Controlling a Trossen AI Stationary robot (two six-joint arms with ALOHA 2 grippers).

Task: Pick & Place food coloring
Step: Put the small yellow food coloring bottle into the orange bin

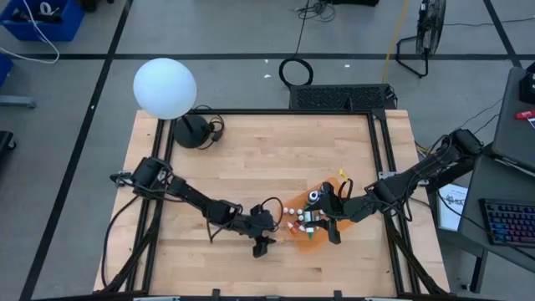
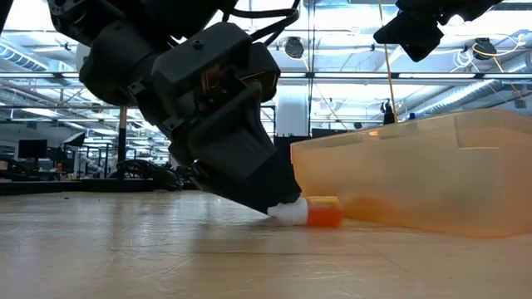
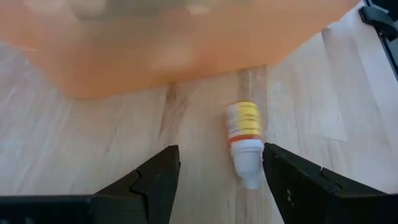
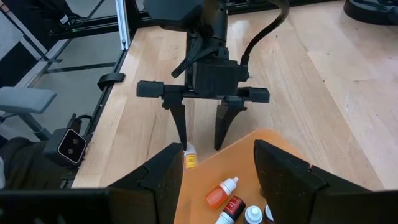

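Observation:
A tiny food coloring bottle (image 3: 244, 134) with a yellow label, orange band and white cap lies on its side on the wood, just outside the orange translucent tray (image 3: 186, 50). My left gripper (image 3: 221, 150) is low at the table, open, with one finger on either side of that bottle (image 4: 189, 160). More small bottles lie in the tray: an orange one (image 4: 221, 193), a dark red one (image 4: 234, 208) and others (image 1: 303, 216). My right gripper (image 4: 219, 148) hangs open above the tray (image 1: 316, 238), facing the left gripper (image 4: 201, 146). My left gripper comes at the lying bottle slanting down from the table's left, with its fingers along the bottle's length. One finger (image 3: 280, 174) stands close to the white cap (image 3: 250, 171). I cannot tell whether it touches.
A white globe lamp (image 1: 165, 88) on a dark base (image 1: 192, 131) stands at the table's far left corner. Black frame rails (image 1: 381, 159) run along the table's edges. Bare wood (image 1: 267, 159) lies between the lamp and the tray.

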